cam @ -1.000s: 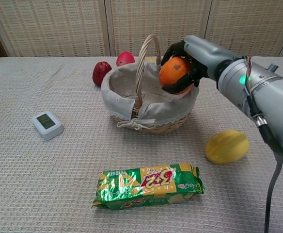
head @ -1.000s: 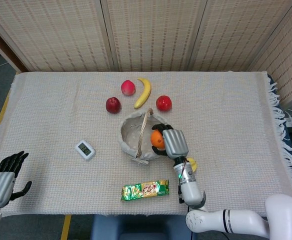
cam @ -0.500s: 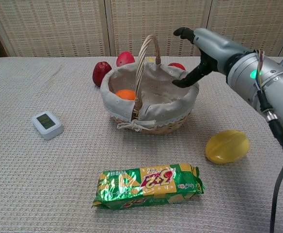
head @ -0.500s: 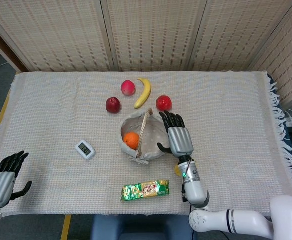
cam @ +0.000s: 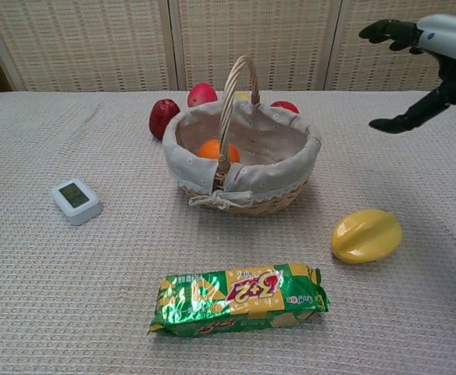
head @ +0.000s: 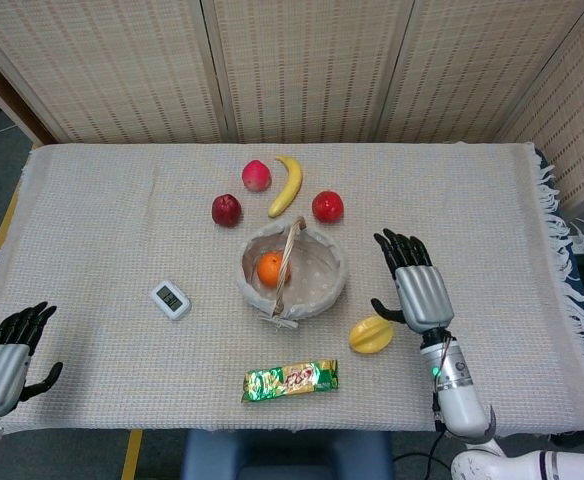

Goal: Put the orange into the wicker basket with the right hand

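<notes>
The orange (head: 270,268) (cam: 217,150) lies inside the wicker basket (head: 324,284) (cam: 247,198), just left of its upright handle, on the cloth lining. My right hand (head: 414,287) (cam: 423,55) hovers open to the right of the basket, well apart from it, holding nothing. At the table's near left corner my left hand (head: 7,355) rests, dark fingers loosely spread and empty; the chest view does not show it.
A yellow starfruit (head: 370,334) (cam: 366,235) lies just left of the right hand. A green snack pack (head: 290,379) (cam: 240,297) sits near the front edge, a small white timer (head: 170,299) (cam: 76,200) left of the basket. Behind the basket: two red apples (head: 226,210) (head: 327,206), a peach (head: 256,175), a banana (head: 288,185).
The right hand let go of the orange over the basket, and the orange now lies inside. The hand then drew back to the right, fingers spread. The left hand stayed still.
</notes>
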